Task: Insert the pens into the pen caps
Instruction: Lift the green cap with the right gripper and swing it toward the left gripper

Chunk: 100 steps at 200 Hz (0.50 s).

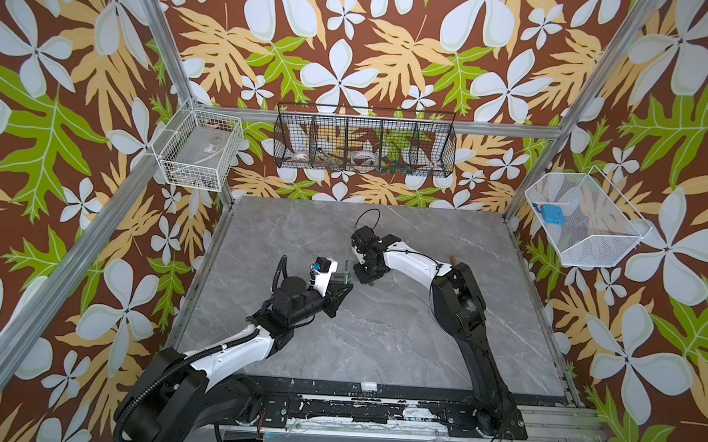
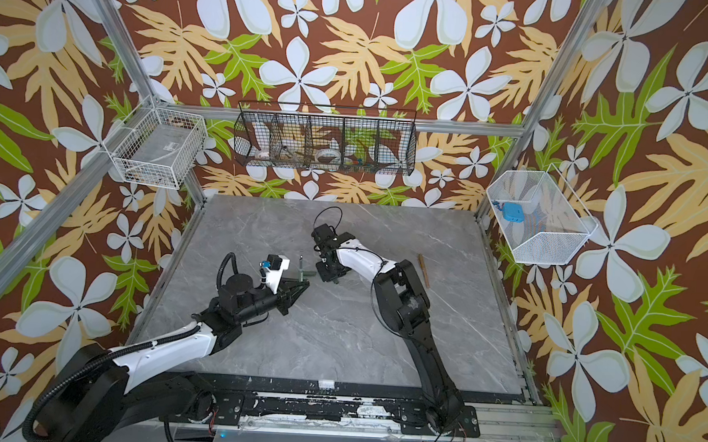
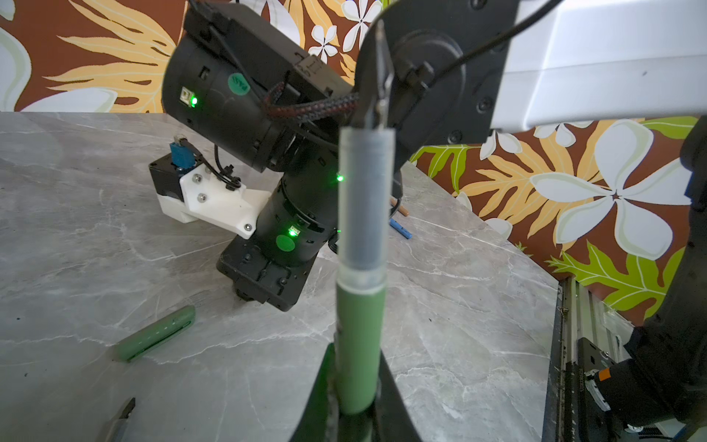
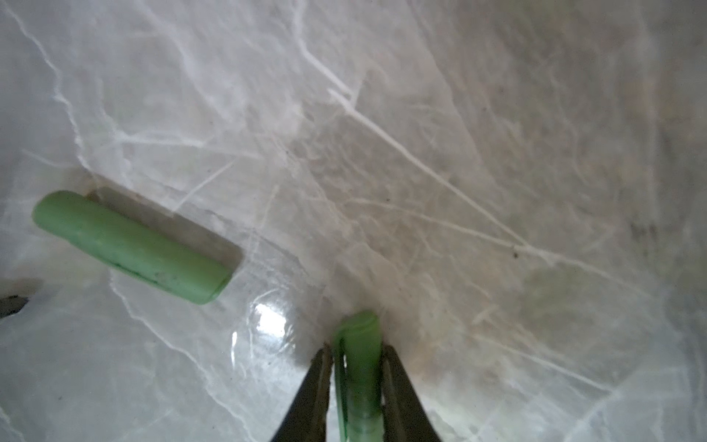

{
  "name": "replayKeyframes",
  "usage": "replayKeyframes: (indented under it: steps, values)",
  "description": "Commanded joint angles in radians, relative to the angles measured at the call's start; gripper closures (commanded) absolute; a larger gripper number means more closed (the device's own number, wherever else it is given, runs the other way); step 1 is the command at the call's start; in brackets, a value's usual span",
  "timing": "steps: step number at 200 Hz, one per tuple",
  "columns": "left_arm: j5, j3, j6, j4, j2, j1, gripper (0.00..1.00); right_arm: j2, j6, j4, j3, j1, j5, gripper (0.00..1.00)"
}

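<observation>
Left claw (image 3: 355,367) tight on green pen (image 3: 359,336), tip indistinct; right claw (image 4: 356,350) snug around half-cropped green cap (image 4: 359,329)

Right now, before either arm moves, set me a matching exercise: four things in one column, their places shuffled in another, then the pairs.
Things
1. green pen
2. orange-brown pen
3. small blue box
4. black wire basket

Places
A. in the right-hand white wire basket
B. on the back wall
C. clamped in the left gripper
D. lying on the table beside the right arm

Pairs: 1-C, 2-D, 3-A, 4-B
</observation>
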Motion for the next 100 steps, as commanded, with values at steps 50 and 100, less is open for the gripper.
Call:
replayKeyframes:
  steps: [50, 100]
  values:
    - [0.003, 0.001, 0.016, 0.023, -0.003, 0.0, 1.0, -0.092, -0.014, 0.008, -0.104, -0.007, -0.03, 0.92]
    - [0.005, 0.001, 0.017, 0.025, 0.003, 0.0, 1.0, -0.314, 0.024, 0.306, -0.352, -0.041, -0.196, 0.95]
